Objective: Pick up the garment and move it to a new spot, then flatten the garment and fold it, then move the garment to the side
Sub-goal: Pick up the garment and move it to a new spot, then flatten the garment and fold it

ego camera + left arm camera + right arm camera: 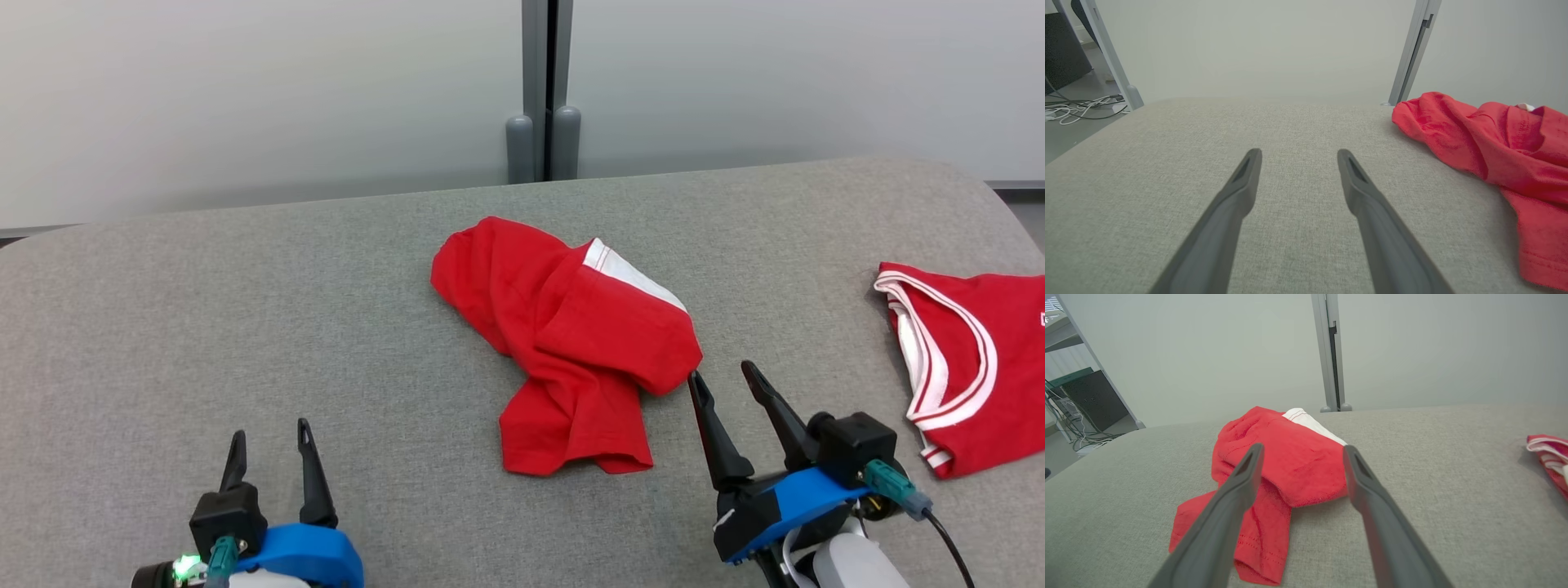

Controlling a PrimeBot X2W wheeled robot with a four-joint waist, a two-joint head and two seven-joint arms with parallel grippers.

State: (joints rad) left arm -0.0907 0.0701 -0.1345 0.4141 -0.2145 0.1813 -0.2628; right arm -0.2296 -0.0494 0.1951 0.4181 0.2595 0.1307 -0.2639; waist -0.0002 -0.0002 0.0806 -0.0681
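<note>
The red garment (563,343) was found crumpled on the counter (245,310). The left end effector (271,431) and right end effector (720,371) were held apart, empty; the fold just beside the right should be pinched low.

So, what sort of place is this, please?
Probably an indoor lab or office test space: a grey fabric-covered table stands before plain partition panels, and loose cables lie on the floor near a dark box.

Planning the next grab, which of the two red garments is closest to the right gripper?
The crumpled red garment in the middle: the right gripper nearly touches its edge. The white-trimmed red garment lies apart, farther right.
</note>
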